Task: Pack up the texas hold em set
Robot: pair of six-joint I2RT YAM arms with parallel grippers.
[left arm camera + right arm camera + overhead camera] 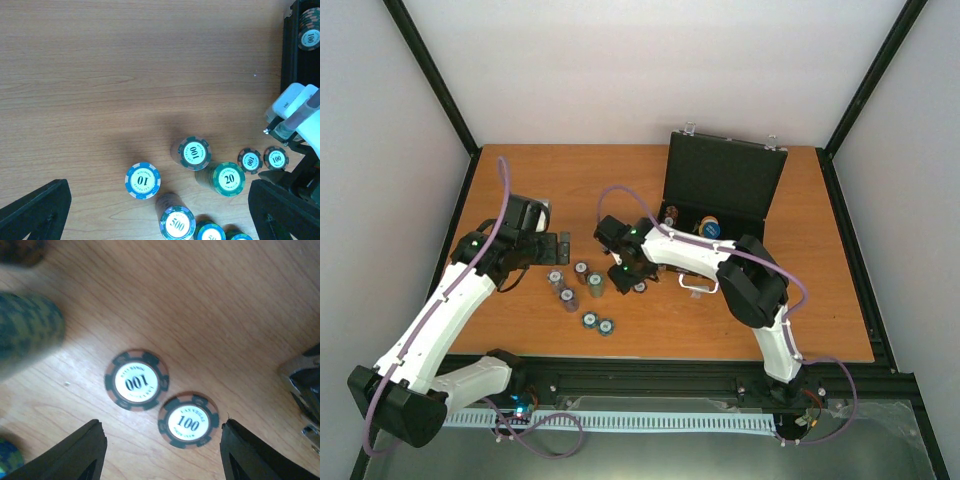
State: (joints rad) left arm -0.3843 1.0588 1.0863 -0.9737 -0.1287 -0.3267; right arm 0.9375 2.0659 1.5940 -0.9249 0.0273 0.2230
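Observation:
The black case point(725, 185) of the texas hold em set stands open at the back right, with chips point(708, 228) in its tray. Several chip stacks point(581, 285) stand on the table in front of my left gripper point(552, 247). From the left wrist I see the blue 10 chip point(143, 180), a 100 stack point(194, 152), a 20 stack point(228, 179) and a 500 stack point(177, 224). My left gripper point(159, 184) hangs wide open above them. My right gripper point(162, 455) point(628, 272) is open low over two flat 100 chips point(136, 380) point(188, 420), touching neither.
The case's silver handle point(698, 284) lies just right of the right gripper, and its metal edge point(300, 385) shows in the right wrist view. A blurred green stack point(27, 332) stands close on the left. Black frame rails point(470, 190) border the table.

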